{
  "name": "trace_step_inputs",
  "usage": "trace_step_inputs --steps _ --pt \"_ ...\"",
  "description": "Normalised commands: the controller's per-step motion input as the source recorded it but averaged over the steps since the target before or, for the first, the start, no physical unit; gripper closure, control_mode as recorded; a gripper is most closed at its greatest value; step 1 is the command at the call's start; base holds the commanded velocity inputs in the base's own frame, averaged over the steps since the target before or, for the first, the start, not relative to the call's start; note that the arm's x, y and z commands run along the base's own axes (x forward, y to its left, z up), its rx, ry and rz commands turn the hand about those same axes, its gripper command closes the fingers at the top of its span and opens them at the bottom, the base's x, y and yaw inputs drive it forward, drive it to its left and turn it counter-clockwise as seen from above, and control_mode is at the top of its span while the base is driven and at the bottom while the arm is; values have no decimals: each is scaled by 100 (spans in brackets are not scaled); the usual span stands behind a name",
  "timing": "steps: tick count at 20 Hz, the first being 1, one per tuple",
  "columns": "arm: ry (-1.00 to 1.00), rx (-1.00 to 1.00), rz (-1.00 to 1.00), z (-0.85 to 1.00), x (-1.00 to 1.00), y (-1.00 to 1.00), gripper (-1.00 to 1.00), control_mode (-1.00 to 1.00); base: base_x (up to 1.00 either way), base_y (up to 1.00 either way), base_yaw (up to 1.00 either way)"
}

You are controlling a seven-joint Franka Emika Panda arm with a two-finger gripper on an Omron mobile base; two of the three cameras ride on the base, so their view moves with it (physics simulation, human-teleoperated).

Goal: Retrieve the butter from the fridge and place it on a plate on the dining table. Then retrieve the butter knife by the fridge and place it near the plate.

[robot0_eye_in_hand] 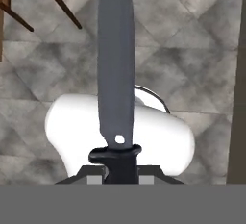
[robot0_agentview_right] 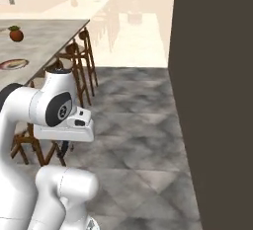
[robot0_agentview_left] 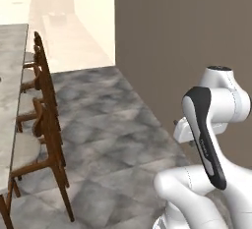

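- Left base view: the dining table (robot0_agentview_left: 11, 75) runs along the left edge, wooden chairs (robot0_agentview_left: 47, 125) tucked against it.
- Right base view: the plate (robot0_agentview_right: 13, 64) lies on the dining table, near a small orange-brown fruit with a green top.
- Hand view: the gripper (robot0_eye_in_hand: 120, 172) clamps the butter knife (robot0_eye_in_hand: 115, 74) by its dark handle, blade pointing away over the floor.

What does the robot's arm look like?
The arm is made of smooth, shiny white rounded tube pieces, like fat pipes joined together. One piece wears a long black stripe down its side, and a joint in the right base view has a black round cap with a small white mark.
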Motion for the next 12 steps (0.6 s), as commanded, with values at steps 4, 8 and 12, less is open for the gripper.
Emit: trace_step_inputs --steps 4,8,12 --pt "0 0 0 0 0 0 100 100 100 -72 44" --pt "0 0 0 0 0 0 100 100 100 -70 44" --pt "0 0 0 0 0 0 100 100 100 -75 44"
